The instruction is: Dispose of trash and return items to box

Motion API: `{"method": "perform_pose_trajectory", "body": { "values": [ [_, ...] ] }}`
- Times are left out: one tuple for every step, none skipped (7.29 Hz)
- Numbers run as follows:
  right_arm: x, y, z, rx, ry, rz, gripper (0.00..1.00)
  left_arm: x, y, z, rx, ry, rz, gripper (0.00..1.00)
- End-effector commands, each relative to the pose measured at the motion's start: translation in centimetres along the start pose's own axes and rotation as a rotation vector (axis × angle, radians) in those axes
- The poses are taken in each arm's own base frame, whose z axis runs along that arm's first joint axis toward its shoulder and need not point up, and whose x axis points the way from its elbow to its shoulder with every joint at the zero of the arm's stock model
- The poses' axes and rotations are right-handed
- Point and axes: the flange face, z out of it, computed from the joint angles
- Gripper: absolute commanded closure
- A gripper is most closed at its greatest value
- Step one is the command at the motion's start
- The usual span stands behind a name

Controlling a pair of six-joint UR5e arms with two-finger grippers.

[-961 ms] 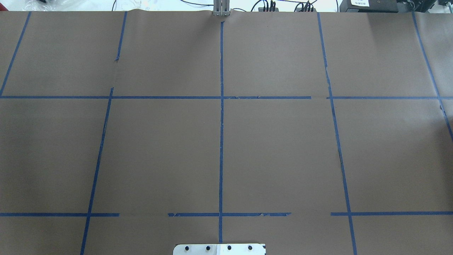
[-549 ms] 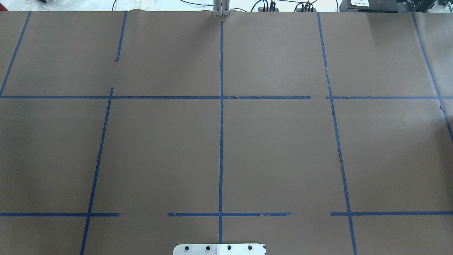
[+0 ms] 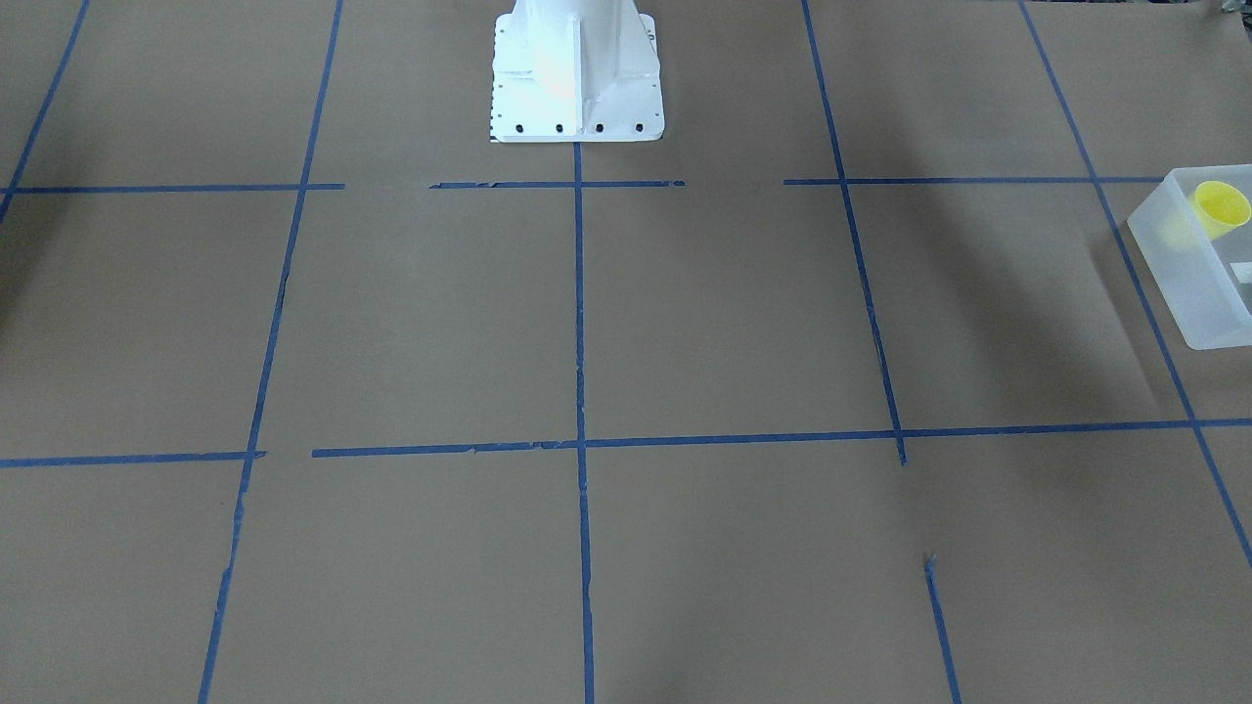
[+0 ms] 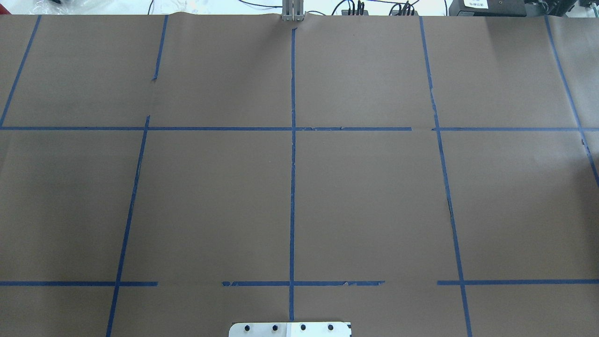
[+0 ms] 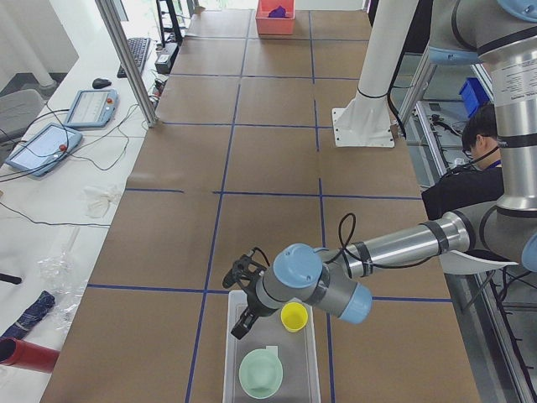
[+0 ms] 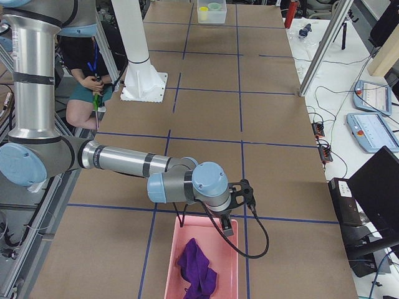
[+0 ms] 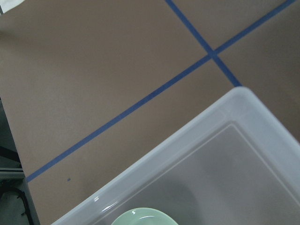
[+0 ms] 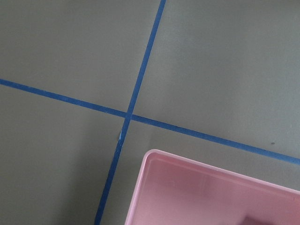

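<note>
Cup point(image 3: 1221, 207) by bin point(image 3: 1188, 284) end wall, both arms' jaws, opening cannot be told

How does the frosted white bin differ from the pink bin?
The frosted white bin is translucent white; the pink bin is solid pink. The white bin holds a yellow cup and a pale green bowl; the pink bin holds a purple cloth. The white bin sits at the robot's left table end, the pink at its right. Both are open rectangular bins.
</note>
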Motion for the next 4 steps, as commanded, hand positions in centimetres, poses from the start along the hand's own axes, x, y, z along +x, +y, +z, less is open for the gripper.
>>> {"method": "perform_pose_trajectory", "body": {
  "values": [
    [-0.4, 0.8, 1.1, -0.030, 0.002, 0.006, 0.00, 3.7, -9.6, -5.8, -0.057, 0.021, -0.084, 0.00],
    [-0.8, 1.9, 3.1, -0.098, 0.029, 0.006, 0.00, 3.8, -10.0, -5.6, -0.114, 0.056, -0.133, 0.00],
    [-0.1, 2.4, 3.5, -0.172, 0.076, 0.047, 0.00, 4.3, -9.2, -3.6, -0.200, 0.092, -0.173, 0.00],
    [0.0, 2.7, 3.7, -0.198, 0.064, 0.074, 0.00, 4.3, -8.2, -2.9, -0.295, 0.116, -0.256, 0.00]
  ]
}}
